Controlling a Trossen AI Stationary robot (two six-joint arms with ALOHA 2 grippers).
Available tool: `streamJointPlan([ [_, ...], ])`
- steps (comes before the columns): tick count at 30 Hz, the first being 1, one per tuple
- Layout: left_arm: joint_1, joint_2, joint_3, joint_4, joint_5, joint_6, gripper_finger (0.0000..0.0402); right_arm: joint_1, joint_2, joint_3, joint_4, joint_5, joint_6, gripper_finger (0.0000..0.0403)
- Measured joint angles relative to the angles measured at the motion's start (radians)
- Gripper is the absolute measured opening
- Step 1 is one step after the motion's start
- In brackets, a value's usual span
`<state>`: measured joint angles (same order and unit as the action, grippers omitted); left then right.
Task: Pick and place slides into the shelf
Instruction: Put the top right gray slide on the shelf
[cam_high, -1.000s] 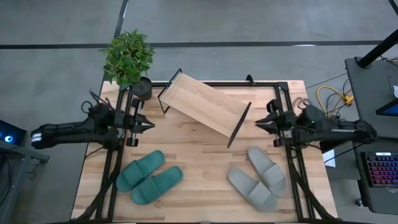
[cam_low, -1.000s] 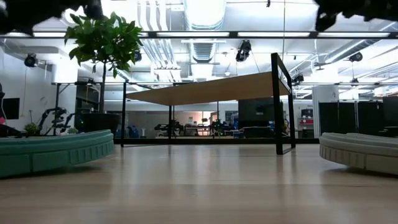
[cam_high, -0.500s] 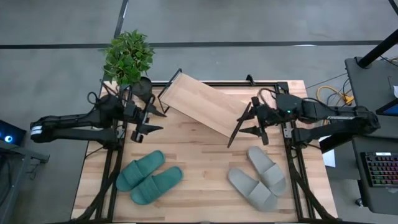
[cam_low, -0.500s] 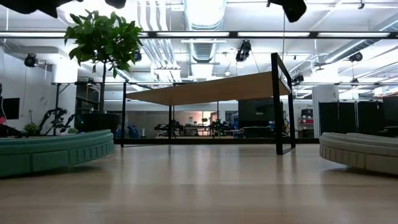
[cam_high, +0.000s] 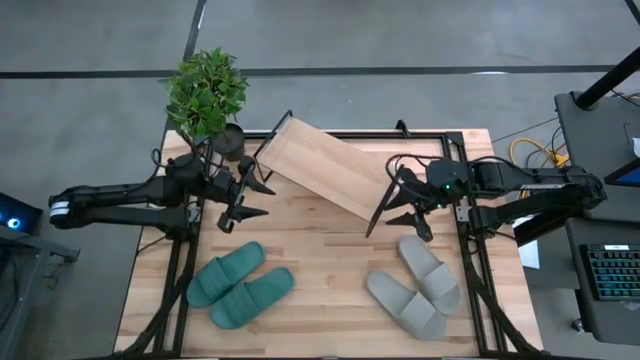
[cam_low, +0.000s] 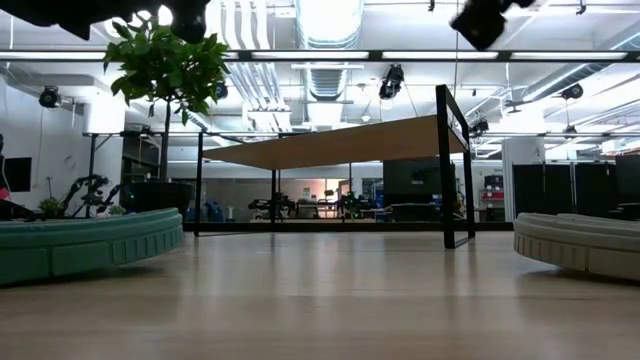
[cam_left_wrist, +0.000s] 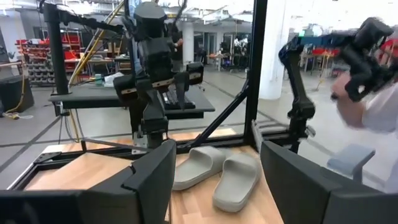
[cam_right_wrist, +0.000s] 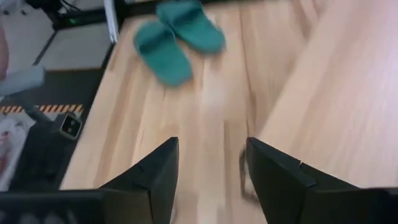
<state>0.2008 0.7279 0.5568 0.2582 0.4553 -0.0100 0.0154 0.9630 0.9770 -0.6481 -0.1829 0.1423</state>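
Both tools, left (cam_high: 243, 197) and right (cam_high: 403, 201), have moved inward, spread and empty; slides (cam_high: 240, 284) remain on the table (cam_high: 320, 300), unpicked.

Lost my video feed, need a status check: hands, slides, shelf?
Left hand and right hand open, empty, flanking the shelf. Teal slides and grey slides untouched on table. Nothing blocking.
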Motion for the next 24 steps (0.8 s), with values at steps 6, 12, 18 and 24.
streamJointPlan([
  [6, 0.000, 0.034, -0.001, -0.013, 0.000, 0.016, 0.0221, 0.000, -0.006, 0.023, -0.244, -0.001, 0.084, 0.0176],
  [12, 0.000, 0.078, -0.001, -0.015, 0.000, 0.016, 0.0221, 0.000, 0.003, 0.019, -0.341, -0.039, 0.128, 0.0177],
  [18, 0.000, 0.101, -0.001, -0.015, 0.000, 0.016, 0.0221, 0.000, 0.002, 0.018, -0.439, -0.177, 0.125, 0.0176],
  [24, 0.000, 0.119, -0.001, -0.015, 0.000, 0.016, 0.0221, 0.019, 0.002, 0.007, -0.545, -0.223, 0.077, 0.0177],
])
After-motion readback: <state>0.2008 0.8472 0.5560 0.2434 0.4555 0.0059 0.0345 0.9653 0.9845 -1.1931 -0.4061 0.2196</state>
